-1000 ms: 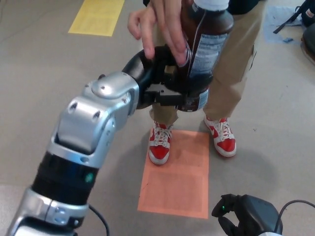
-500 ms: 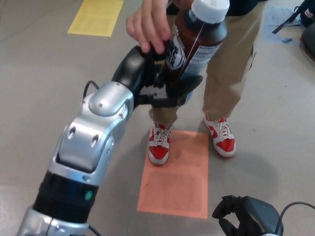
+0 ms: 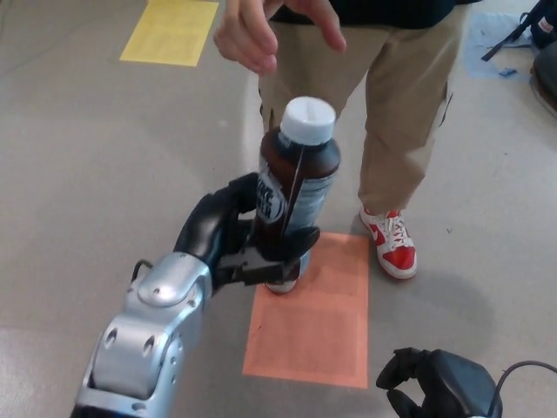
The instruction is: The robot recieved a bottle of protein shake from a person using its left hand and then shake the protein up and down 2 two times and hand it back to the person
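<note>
Now the left hand (image 3: 233,235) has its fingers (image 3: 291,244) clamped around the upright bottle's (image 3: 296,178) lower half.

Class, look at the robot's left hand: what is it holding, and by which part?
The left robot hand holds the protein shake bottle by its lower body, upright.

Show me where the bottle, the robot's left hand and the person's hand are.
bottle (image 3: 296,178): head view, on the dark body below the white cap.
left hand (image 3: 239,235): head view, on the black palm beside the bottle it holds.
person's hand (image 3: 252,35): head view, on the knuckles above the bottle, apart from it.
</note>
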